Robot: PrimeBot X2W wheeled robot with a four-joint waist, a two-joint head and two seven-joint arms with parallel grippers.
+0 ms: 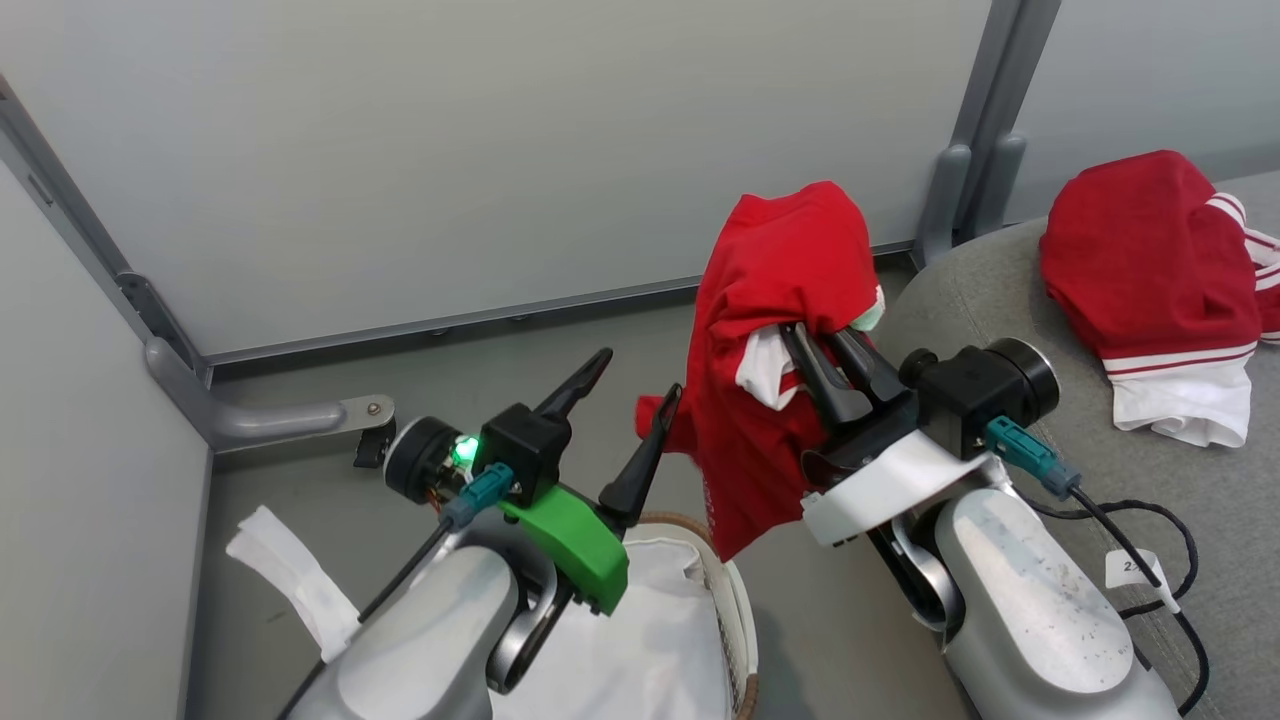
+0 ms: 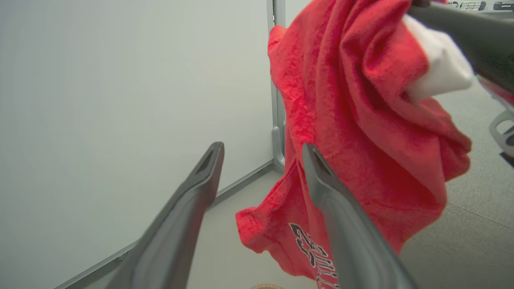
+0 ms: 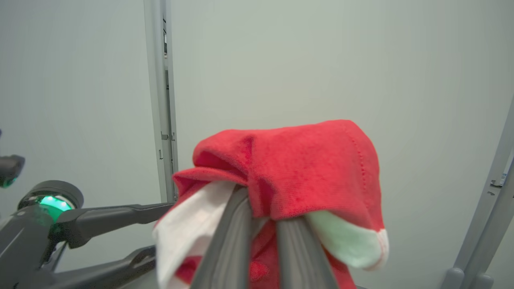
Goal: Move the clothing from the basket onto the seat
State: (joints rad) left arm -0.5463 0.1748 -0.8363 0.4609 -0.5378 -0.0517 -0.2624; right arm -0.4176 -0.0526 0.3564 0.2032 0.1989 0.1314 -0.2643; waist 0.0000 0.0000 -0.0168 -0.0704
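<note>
A red garment of the clothing (image 1: 780, 300) hangs in the air above the floor, between the basket and the seat. My right gripper (image 1: 822, 338) is shut on its upper folds, beside a white cuff. In the right wrist view the fabric (image 3: 305, 168) drapes over that gripper (image 3: 263, 208). My left gripper (image 1: 640, 385) stands open just left of the hanging hem, with its right finger (image 2: 321, 180) against the cloth (image 2: 361, 120). A second red garment (image 1: 1150, 260) lies on the grey seat (image 1: 980, 300). The basket (image 1: 742, 640) sits below my left arm.
A white liner sheet (image 1: 650, 630) fills the basket, and a white strip sticks out from my left arm. Grey wall panels with metal posts (image 1: 960, 160) and a floor bracket (image 1: 270, 420) close off the back. A black cable (image 1: 1150, 520) lies on the seat.
</note>
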